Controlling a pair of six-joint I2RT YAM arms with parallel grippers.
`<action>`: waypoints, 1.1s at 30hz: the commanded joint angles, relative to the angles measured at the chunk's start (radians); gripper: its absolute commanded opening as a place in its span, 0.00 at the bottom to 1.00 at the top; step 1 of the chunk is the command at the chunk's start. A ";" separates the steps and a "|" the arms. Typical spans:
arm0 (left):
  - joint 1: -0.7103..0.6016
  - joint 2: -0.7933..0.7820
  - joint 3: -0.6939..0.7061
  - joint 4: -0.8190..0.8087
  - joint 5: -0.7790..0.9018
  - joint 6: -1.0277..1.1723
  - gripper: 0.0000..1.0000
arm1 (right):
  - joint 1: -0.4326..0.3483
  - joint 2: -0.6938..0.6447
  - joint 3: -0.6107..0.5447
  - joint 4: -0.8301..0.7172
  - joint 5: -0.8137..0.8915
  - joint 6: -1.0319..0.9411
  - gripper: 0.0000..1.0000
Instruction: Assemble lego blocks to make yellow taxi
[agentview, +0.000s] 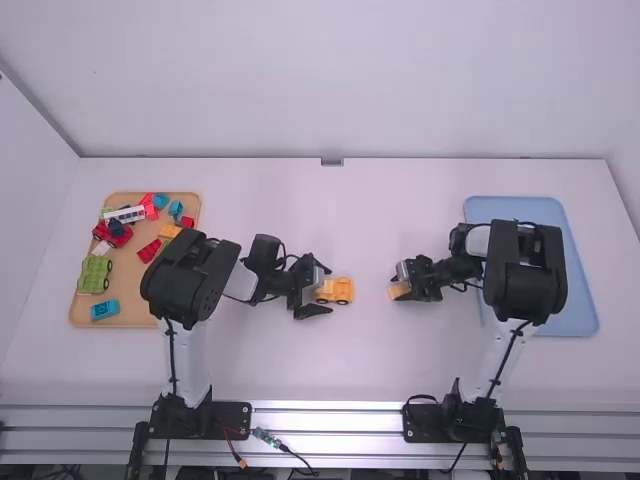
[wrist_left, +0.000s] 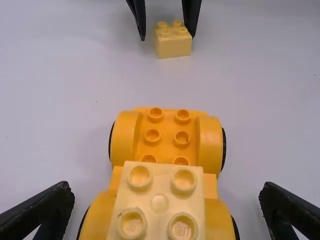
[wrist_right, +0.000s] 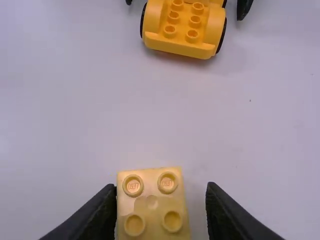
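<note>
Left gripper (agentview: 330, 290): fingers apart, one on each side of the yellow car (wrist_left: 167, 135), with a gap between each fingertip and the car. The car stands upright on the table (agentview: 250, 365); its studded end extends beyond the fingertips, toward the right gripper (agentview: 399, 284). The top block (wrist_left: 159, 197), pale yellow with four corner studs, sits on the car, between the left fingers.

Right gripper: fingers apart about the loose block (wrist_right: 152, 210), also pale yellow, studs upward. One finger is against or just beside the block; a gap separates the other from it. The loose block lies between these fingers, across from the car's studded end and apart from it.

Surroundings: a brown tray (agentview: 130, 320) of red, blue, green and yellow pieces, well to the left of the left gripper; a blue tray (agentview: 583, 318), to the right of the right gripper and partly beneath that arm.
</note>
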 joint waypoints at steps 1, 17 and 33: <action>-0.008 0.005 0.010 -0.007 0.013 0.003 0.99 | 0.000 0.018 -0.003 -0.007 0.006 0.005 0.43; -0.008 0.005 0.007 0.000 0.014 0.003 0.99 | 0.000 0.018 -0.002 -0.025 0.023 0.003 0.29; -0.012 0.005 0.065 -0.099 0.014 0.014 0.79 | 0.040 0.018 0.123 -0.149 -0.031 0.162 0.10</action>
